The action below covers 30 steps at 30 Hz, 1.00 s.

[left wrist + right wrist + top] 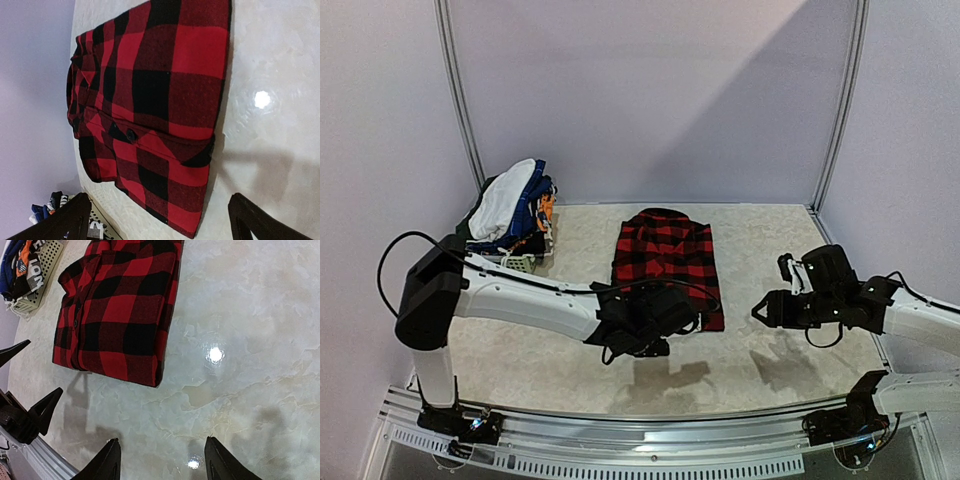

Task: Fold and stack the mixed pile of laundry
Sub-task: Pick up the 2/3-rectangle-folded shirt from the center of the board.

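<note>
Basket (pixel 46 269) heaped with garments (pixel 510 205); plaid shirt (pixel 665 255) folded flat; left end effector (pixel 162 222), right end effector (pixel 162 460) spread, empty.

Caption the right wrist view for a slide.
Folded red-and-black plaid shirt flat on the table; right fingers open, holding nothing.

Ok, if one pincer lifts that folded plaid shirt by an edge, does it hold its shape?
Probably not: the plaid shirt is soft layered cloth, so it would likely droop and unfold. Pushed, it should slide rather than roll, lying flat on the glossy table, though layers may bunch.
</note>
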Available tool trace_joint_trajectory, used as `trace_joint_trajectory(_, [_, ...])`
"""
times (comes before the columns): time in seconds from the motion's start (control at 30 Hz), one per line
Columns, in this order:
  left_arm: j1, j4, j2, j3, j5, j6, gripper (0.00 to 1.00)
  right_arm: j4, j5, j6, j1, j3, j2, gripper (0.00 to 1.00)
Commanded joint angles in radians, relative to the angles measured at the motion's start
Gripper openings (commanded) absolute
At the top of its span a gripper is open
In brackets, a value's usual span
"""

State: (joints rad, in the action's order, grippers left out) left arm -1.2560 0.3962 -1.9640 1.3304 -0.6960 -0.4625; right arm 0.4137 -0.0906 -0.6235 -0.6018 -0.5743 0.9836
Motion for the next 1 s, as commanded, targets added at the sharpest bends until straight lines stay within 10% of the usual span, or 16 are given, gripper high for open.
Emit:
trace_joint_trajectory(0.0, [0.017, -0.132, -0.061, -0.024, -0.019, -0.114, 0.97, 0.027, 0.014, 0.006, -0.001, 0.017, -0.027, 0.59])
trace_joint_trajectory(0.73, [0.056, -0.275, -0.228, -0.003, -0.050, -0.205, 0.67, 0.028, 0.032, 0.013, -0.002, 0.005, -0.027, 0.59])
trace_joint_trajectory(0.97, [0.061, -0.321, -0.255, -0.006, -0.048, -0.212, 0.39, 0.040, 0.048, 0.013, -0.002, -0.012, -0.019, 0.59])
